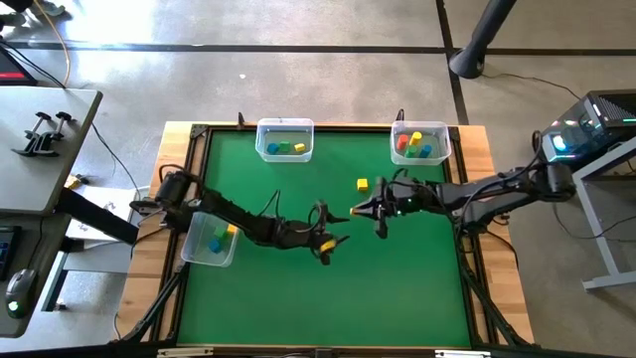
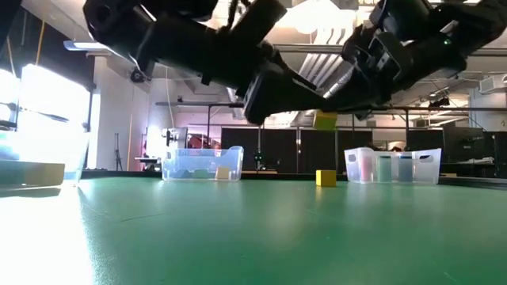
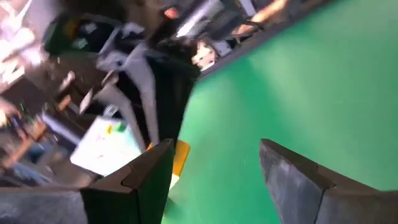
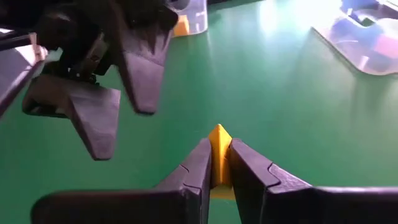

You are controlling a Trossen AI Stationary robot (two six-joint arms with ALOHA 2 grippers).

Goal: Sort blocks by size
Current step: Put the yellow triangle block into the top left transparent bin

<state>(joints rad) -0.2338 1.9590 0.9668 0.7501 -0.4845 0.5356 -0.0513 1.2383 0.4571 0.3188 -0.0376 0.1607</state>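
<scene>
Green felt-like mat covers the worktop (image 1: 397, 288), w/ a light wood border and black frame rails at its edges. Polished grey concrete floor around it; a grey side desk at left of the high view, an equipment cart at far right. Low view looks across into a dim lab w/ ceiling lights and a bright window at left.

Three clear plastic rectangular bins sit on the mat: top-centre bin (image 1: 285, 140) w/ blue, green and yellow blocks; top-right bin (image 1: 420, 142) w/ red, yellow, green and blue pieces; left bin (image 1: 210, 241) at left-centre, under the left arm, w/ blue and yellow pieces.

A loose yellow cube (image 1: 363, 184) rests flat on the mat, centre-right of the high view, just beside the right arm. It's matte and solid-coloured; its long axis can't be told.

Right gripper (image 4: 219, 163) hangs above the mat near frame centre, fingers clenched on a held yellow block (image 4: 219, 155). The block shows one pointed corner up between the dark angular fingers in the right wrist view, so it's turned edge-on to the camera. In the low view it hangs clear above the mat.

Left gripper (image 1: 328, 242) is just left of centre, close to the right one, tips facing it. Its fingers (image 3: 292, 177) are spread apart, released, nothing between them.
</scene>
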